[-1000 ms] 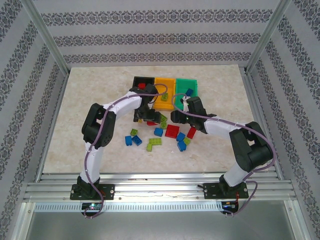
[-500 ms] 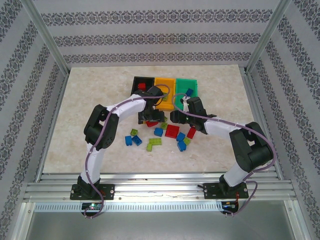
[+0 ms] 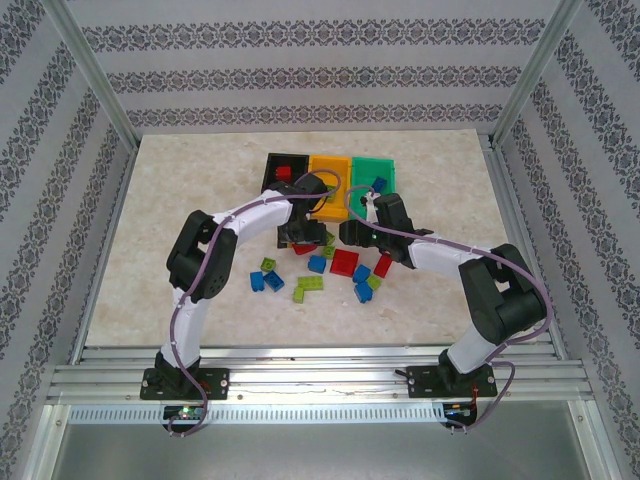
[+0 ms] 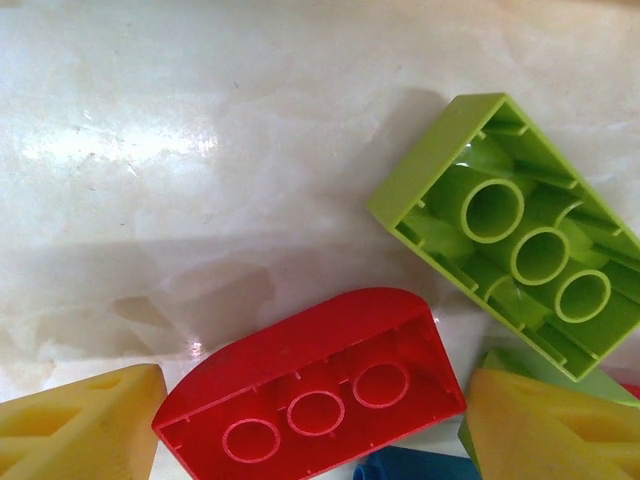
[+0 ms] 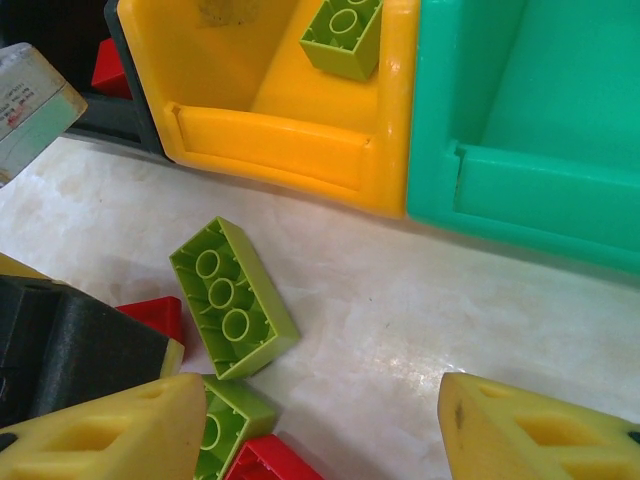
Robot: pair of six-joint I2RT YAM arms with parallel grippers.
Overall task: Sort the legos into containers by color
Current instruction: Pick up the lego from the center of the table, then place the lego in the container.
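Plainly, the red lego [image 4: 320, 385] was found upturned on the worktop [image 4: 200, 150] at the frame's lower centre, long axis slanting up-right, bracketed by the released left pincer [image 4: 315, 425], the nearer one.

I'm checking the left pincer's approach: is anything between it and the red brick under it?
Nothing visible does. The red brick lies hollow side up between the fingers of the left pincer; the lime brick lies beside it.

Desk [image 3: 180, 190]: pale marbled top. The black bin [image 3: 272, 160], orange bin [image 3: 330, 165] and green bin [image 3: 365, 165] stand joined at far centre. Red, blue and lime legos [image 3: 345, 262] lie scattered just before them.
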